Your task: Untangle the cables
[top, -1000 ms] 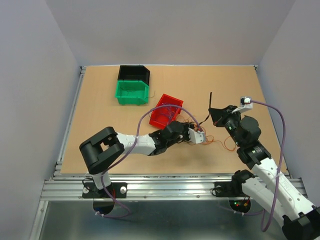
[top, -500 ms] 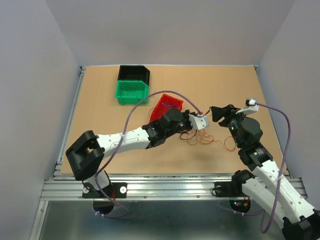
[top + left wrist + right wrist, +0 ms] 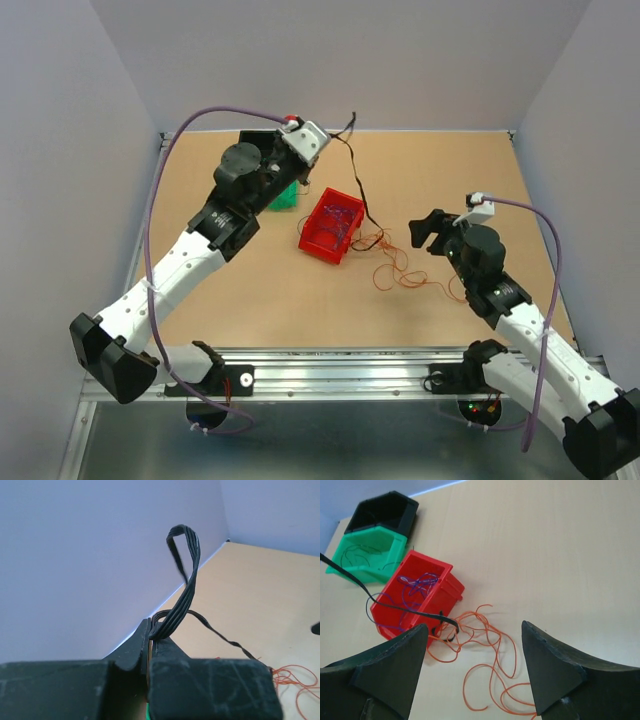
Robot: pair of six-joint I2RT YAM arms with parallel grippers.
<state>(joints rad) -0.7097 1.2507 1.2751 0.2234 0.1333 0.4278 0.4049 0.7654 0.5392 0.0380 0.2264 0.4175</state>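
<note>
A red bin [image 3: 320,246] stands on the table [image 3: 470,170] near adjoining green [image 3: 395,547] and black bins [image 3: 409,512].

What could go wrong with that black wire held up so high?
The black wire, pinched in the left fingers, looks hooked into the orange wires beside the red bin. Pulling more might tighten that knot. It might also drag the orange bunch along, since the open right fingers hold nothing down.
</note>
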